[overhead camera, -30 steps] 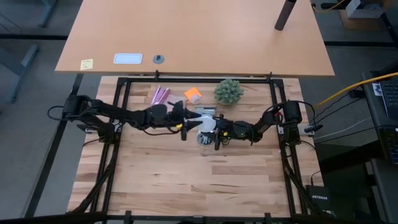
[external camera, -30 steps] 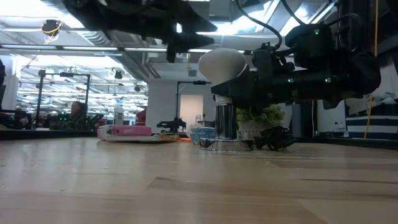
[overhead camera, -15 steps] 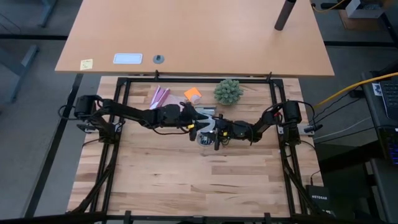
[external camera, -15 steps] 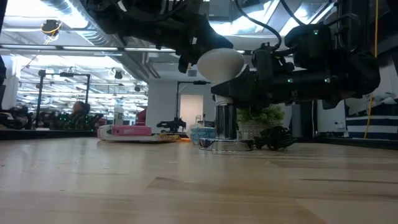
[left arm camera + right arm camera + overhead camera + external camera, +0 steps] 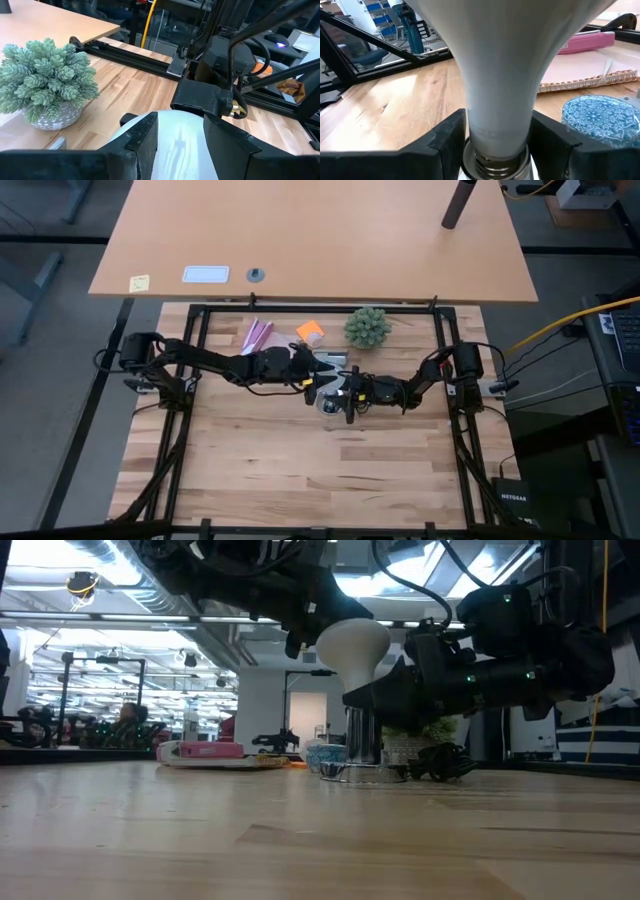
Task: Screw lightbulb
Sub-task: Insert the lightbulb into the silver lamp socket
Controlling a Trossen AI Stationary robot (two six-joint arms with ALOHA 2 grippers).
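Right gripper (image 5: pixel 495 145) lower (flanking lightbulb (image 5: pixel 505 75) neck)

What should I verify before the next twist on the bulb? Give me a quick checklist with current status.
1. lightbulb upright over the socket base: ok.
2. Bulb fully screwed in: cannot tell; ribbed metal shows below the neck.
3. left end effector straddling the globe, open: ok.
4. right end effector at the neck: ok; whether it grips: cannot tell.
5. plant clear of both arms: ok, it stands apart behind them.
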